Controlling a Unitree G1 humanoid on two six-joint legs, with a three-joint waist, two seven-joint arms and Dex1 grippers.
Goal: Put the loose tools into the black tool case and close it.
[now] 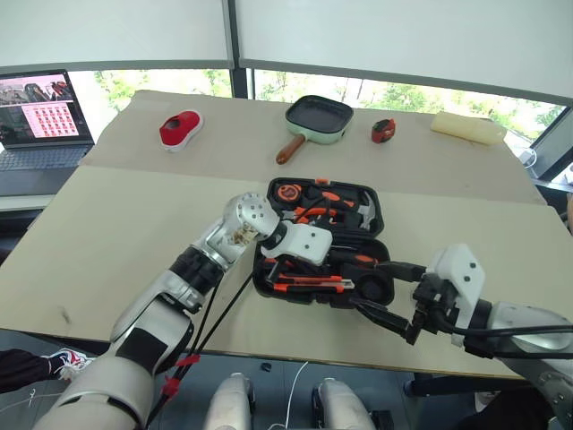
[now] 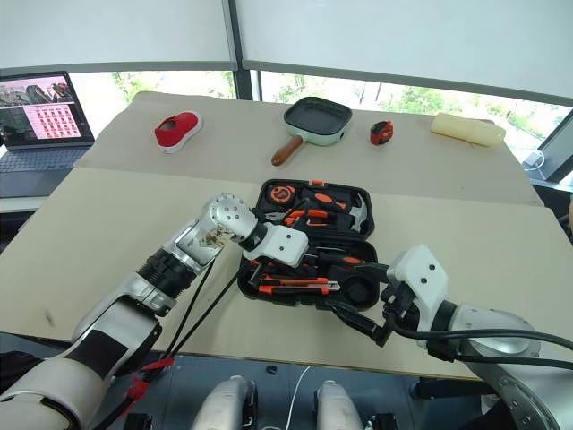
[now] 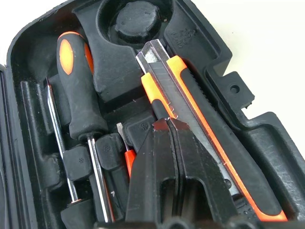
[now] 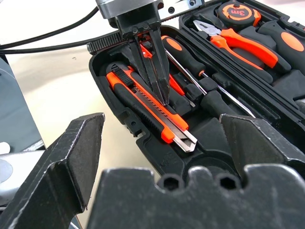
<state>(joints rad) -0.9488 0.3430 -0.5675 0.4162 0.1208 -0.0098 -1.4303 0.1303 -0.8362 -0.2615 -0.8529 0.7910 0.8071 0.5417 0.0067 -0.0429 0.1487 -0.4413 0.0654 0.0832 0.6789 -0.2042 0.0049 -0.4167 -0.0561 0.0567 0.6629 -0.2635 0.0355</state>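
The left gripper (image 4: 162, 98), fingers pressed together, pokes beside the utility knife (image 3: 200, 119); it could lever the knife from the tool case (image 1: 269, 193). Right gripper (image 1: 394, 296) gapes.

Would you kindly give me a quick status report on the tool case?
Left gripper shut, tips down by the knife in the open case. Right gripper open at case's near end. Nothing blocking.

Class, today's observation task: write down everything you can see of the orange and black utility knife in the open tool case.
The utility knife has a long black body with an orange strip along it and a silvery snap-off blade tip showing at one end. It looks like plastic and metal. It lies flat in the near half of the open black tool case, beside a screwdriver. The shut left gripper points down right beside it; actual contact is unclear.
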